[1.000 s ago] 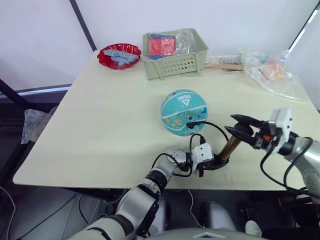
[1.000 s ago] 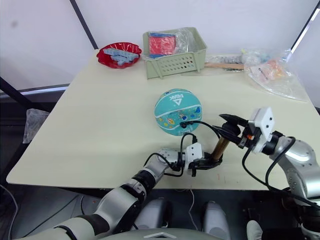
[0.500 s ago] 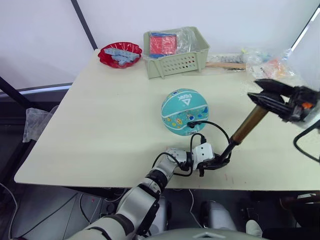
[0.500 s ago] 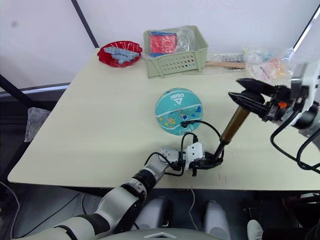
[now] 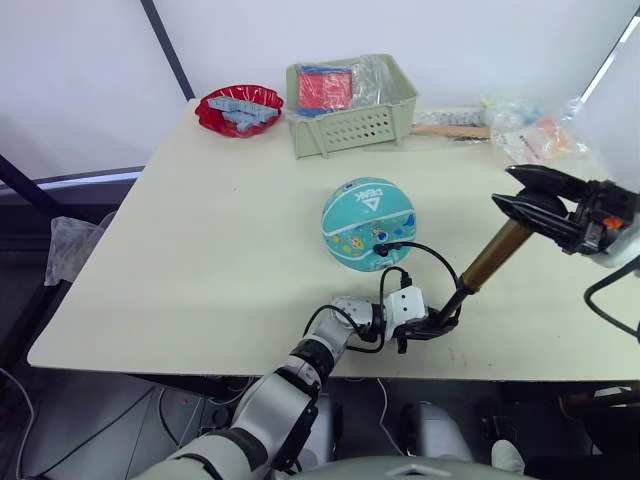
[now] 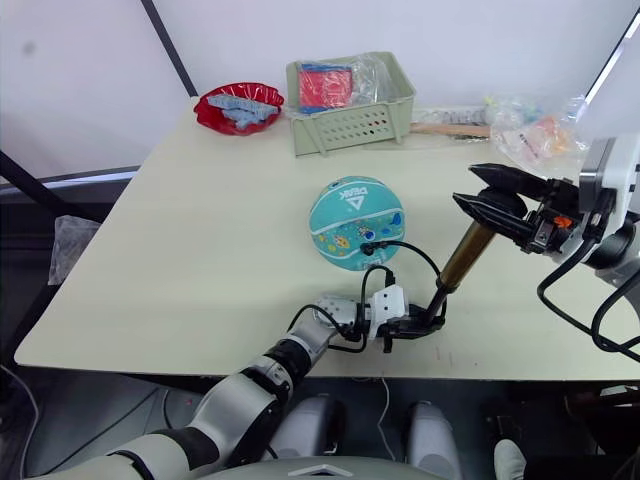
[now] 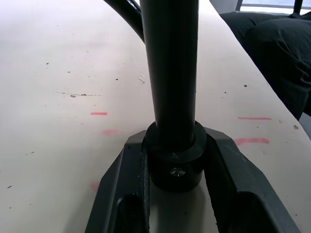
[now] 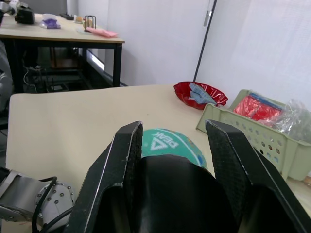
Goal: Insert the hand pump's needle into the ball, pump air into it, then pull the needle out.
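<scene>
Cream table (image 5: 200,250) carries the ball (image 5: 368,224) centrally, needle seated. Left gripper (image 5: 432,325) clamps the hand pump (image 5: 480,270) base; right gripper (image 5: 535,198) clamps its handle, raised. Advise pressing straight along the barrel, base braced.

Since a second ago the T-handle (image 5: 533,205) has been drawn up and away from the table's front edge by the right gripper (image 5: 527,196) — toward the right edge — so the hand pump (image 5: 480,266) is now stretched long, its gold-bronze barrel (image 5: 493,256) lifted off the black base. Against half a second ago, the handle has been brought slightly lower — the stroke is partly returned.
</scene>
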`<action>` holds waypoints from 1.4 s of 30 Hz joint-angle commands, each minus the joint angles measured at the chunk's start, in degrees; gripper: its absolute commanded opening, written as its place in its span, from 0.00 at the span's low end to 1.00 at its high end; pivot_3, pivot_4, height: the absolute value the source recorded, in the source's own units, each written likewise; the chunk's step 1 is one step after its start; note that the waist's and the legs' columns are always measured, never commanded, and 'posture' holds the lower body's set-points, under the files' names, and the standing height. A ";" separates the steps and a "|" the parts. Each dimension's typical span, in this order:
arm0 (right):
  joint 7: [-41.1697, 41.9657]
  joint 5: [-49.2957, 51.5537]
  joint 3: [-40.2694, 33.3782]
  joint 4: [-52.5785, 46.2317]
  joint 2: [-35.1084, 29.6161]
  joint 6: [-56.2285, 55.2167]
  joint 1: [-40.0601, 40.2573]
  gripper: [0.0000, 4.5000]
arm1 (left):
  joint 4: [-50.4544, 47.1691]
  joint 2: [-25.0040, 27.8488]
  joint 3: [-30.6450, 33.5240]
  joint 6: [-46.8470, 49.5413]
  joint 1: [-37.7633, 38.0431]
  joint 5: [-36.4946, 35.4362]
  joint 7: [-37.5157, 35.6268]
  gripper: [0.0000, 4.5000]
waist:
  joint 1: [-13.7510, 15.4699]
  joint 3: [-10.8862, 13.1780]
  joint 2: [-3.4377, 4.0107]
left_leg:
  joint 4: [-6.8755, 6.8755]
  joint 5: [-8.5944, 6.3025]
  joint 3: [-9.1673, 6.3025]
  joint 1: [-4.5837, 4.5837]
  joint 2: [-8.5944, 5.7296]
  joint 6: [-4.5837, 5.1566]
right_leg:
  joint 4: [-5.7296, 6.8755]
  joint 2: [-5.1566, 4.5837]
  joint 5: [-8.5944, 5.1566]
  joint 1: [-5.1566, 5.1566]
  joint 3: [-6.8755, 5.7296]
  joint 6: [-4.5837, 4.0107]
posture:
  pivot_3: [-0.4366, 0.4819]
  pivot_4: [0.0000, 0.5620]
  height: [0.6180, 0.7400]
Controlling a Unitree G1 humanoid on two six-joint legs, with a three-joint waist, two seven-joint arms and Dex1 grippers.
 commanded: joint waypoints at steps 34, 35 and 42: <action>-1.93 -8.88 8.51 3.50 12.41 -6.37 6.31 0.35 | 4.38 1.69 -2.73 2.33 2.76 4.18 -0.27 0.23 | -0.59 -0.58 -0.26 | -0.03 -0.01 -0.06 0.01 0.05 -0.01 | 0.00 0.04 -0.02 -0.01 -0.03 -0.04 | 0.48 0.27 0.98; -2.12 -7.09 7.04 2.91 11.65 -5.00 5.50 0.35 | 4.38 1.68 -2.73 2.35 2.76 4.14 -0.27 0.23 | -0.58 -0.49 -0.17 | -0.03 0.00 -0.06 -0.02 0.04 -0.01 | 0.00 0.04 -0.02 -0.03 -0.03 -0.04 | 0.48 0.27 0.98; -3.78 2.81 -1.32 1.83 6.07 2.48 -0.65 0.35 | 4.31 1.76 -2.98 2.34 2.84 3.92 -0.33 0.23 | -0.53 -0.19 -0.01 | -0.01 0.00 -0.03 -0.04 -0.02 0.00 | 0.00 -0.03 -0.01 -0.02 -0.02 -0.03 | 0.48 0.27 0.98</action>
